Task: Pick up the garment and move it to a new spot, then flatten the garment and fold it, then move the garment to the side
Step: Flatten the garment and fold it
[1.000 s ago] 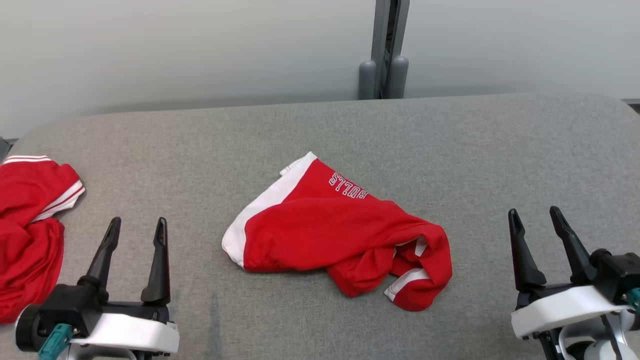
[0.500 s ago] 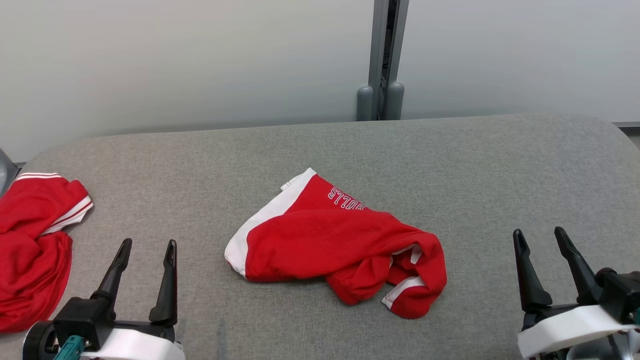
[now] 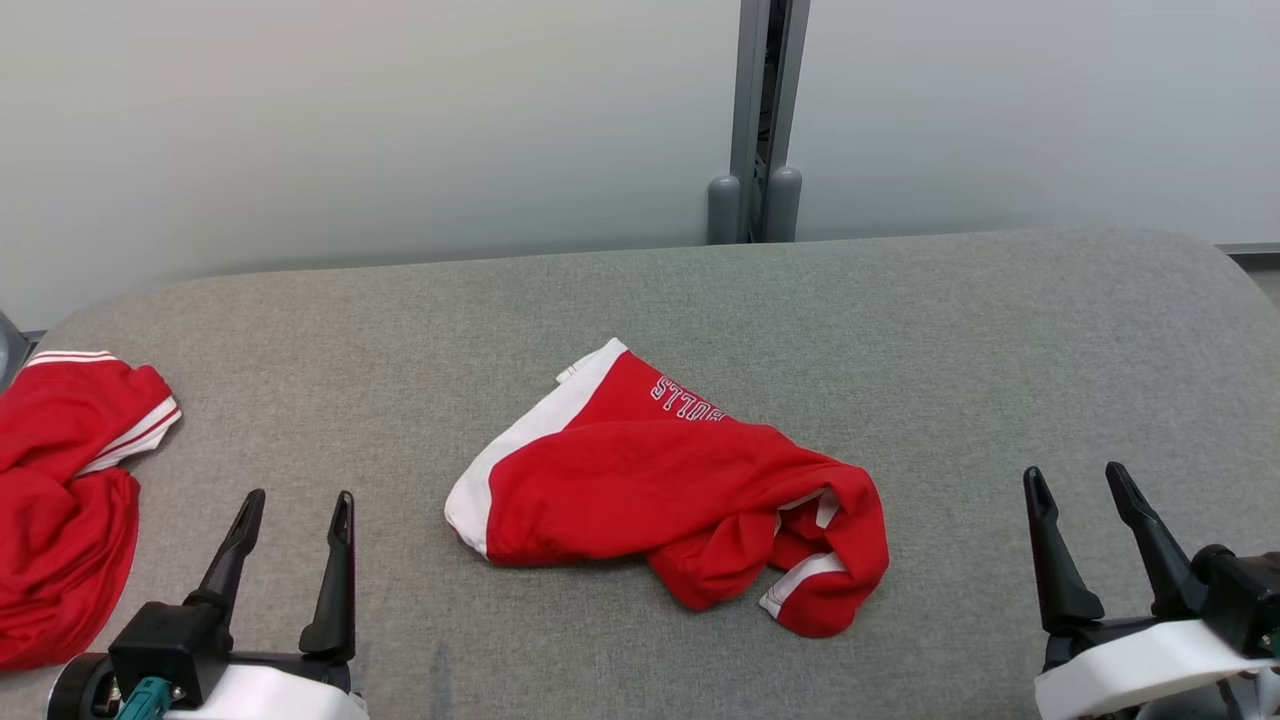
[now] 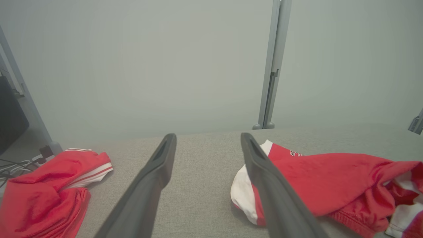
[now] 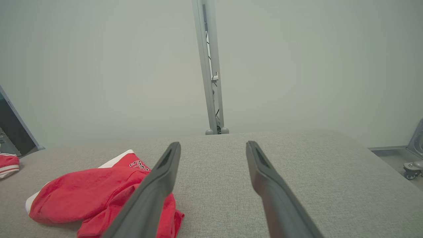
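The garment (image 3: 650, 490) is a crumpled pair of red shorts with white trim and white lettering, lying in the middle of the grey padded table (image 3: 950, 330). My left gripper (image 3: 300, 497) stands open at the lower left, well short of the shorts. My right gripper (image 3: 1073, 473) stands open at the lower right, apart from the cloth. In the left wrist view the garment (image 4: 330, 178) lies to the right of the open left gripper (image 4: 209, 136). In the right wrist view the garment (image 5: 89, 191) lies to the left of the open right gripper (image 5: 214, 143).
A second red garment with white stripes (image 3: 60, 500) lies bunched at the table's left edge, also seen as a red heap (image 4: 43, 185). A grey post (image 3: 755, 120) stands against the pale wall behind the table. Bare grey cloth stretches to the right of the shorts.
The head camera has tilted, so the whole picture sits lower than a second ago. The shorts lie as before and both grippers stay open.
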Controlling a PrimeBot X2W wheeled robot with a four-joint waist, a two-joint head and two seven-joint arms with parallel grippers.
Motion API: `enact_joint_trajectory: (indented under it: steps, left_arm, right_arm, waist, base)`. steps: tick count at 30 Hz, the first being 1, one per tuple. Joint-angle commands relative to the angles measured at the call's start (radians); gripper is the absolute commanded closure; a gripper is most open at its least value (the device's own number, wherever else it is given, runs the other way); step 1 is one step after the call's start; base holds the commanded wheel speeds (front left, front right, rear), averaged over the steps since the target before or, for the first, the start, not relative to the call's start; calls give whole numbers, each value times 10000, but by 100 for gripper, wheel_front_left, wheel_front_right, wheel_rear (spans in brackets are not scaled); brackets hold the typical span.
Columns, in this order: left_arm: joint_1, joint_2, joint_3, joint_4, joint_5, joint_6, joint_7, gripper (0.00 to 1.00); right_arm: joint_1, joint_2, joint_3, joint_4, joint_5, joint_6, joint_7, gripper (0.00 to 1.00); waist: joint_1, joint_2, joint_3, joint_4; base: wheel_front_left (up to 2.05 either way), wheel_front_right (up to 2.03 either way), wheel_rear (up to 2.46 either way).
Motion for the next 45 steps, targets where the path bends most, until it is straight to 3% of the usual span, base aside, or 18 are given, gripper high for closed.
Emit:
enact_joint_trajectory:
  steps: [1,45]
  left_arm:
    - [-34,56,14,-20,-44,64,-17,0]
    - [-278,-10,-193,385,-210,278,40,0]
  right_arm:
    - [51,-56,7,-27,23,15,25,0]
    - [-146,-56,28,414,213,15,-149,0]
  waist:
    - [0,0,14,3]
    - [0,0,-147,41]
  base:
    - [0,0,0]
    - [0,0,0]
